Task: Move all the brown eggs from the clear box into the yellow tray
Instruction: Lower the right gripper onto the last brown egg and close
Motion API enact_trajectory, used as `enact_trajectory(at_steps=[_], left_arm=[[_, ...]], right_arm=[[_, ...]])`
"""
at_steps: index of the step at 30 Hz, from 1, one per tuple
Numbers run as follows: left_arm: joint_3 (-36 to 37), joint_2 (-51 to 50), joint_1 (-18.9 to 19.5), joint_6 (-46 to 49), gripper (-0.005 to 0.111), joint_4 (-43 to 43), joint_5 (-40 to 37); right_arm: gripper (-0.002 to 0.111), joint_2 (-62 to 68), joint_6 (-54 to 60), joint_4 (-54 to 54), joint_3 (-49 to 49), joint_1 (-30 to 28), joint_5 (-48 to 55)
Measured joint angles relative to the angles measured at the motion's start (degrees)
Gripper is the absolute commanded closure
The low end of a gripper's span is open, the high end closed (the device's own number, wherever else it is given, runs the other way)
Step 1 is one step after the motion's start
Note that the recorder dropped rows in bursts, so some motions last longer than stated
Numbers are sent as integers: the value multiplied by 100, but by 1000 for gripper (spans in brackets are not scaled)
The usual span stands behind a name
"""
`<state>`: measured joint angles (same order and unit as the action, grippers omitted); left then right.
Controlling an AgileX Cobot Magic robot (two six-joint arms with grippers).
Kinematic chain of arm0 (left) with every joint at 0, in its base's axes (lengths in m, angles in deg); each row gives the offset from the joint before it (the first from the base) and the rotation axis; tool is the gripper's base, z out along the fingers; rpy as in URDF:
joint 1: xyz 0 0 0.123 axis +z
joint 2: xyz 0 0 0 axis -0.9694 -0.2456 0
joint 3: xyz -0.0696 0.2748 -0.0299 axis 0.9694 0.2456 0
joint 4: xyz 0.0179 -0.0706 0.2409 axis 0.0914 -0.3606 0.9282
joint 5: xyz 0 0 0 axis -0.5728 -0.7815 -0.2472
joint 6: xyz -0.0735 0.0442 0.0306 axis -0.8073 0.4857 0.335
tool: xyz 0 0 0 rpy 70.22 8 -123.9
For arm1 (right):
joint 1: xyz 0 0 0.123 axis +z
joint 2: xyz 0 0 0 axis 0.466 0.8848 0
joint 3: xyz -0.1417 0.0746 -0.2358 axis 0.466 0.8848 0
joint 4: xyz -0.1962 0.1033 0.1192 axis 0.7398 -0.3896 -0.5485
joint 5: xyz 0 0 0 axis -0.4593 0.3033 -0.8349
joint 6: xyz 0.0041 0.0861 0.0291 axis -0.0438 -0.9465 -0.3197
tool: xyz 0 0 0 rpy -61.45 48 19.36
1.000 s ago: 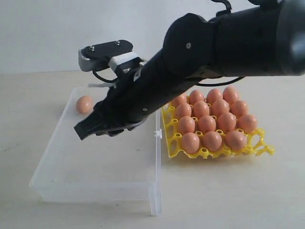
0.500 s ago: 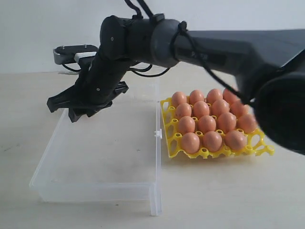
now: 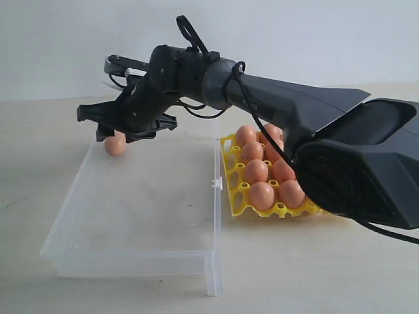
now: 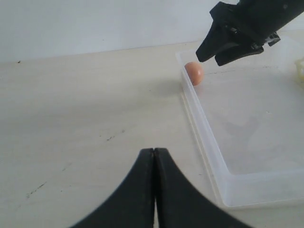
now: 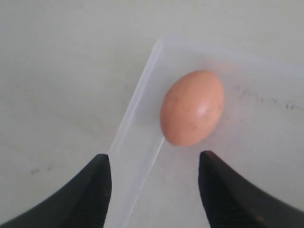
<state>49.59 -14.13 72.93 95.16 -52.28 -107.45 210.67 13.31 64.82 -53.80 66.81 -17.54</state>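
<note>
Step in hand: the approach to the one egg (image 3: 115, 144) visible in the clear box (image 3: 131, 261). The egg lies in a far corner of the box, close against the wall, while the yellow tray (image 3: 236, 196) stands just beside the box's other long side with seated eggs (image 3: 262, 194) filling the cups that show.

The right claw (image 3: 91, 124) hangs spread and empty just over the egg. In its own wrist view the two jaws stand apart, with the egg ahead and between their lines. The left claw (image 4: 154, 151) is clenched on nothing, high over the bare surface (image 4: 71, 118) and well apart from the box.

Next move, as a judgement: the right claw should descend until its jaws straddle the egg, then close softly. The near wall crowds one jaw, so that jaw probably must slip between wall and shell, or the claw must turn to clear the wall. The smooth oval could roll or squirt away if pinched off-centre.

Hard to make out: the right arm (image 3: 353, 170) covers the tray's far and right-hand cups, so neither the egg count nor the free cup can be read. Whether a jaw already touches the shell cannot be told from the exterior view. The left claw does not appear there.
</note>
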Motion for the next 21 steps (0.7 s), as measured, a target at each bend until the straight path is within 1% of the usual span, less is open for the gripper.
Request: enact_trajectory(at_steps=[3,7,21], left_arm=[[0,0,0,0,107,0,0],[0,0,0,0,107,0,0],[0,0,0,0,107,0,0]], right_arm=[[54,34,-190,-25,-10,-66,-366],[54,164,-273,-90,-10,-80,-612],[54,738,-550,-274,-502,-80,-900]])
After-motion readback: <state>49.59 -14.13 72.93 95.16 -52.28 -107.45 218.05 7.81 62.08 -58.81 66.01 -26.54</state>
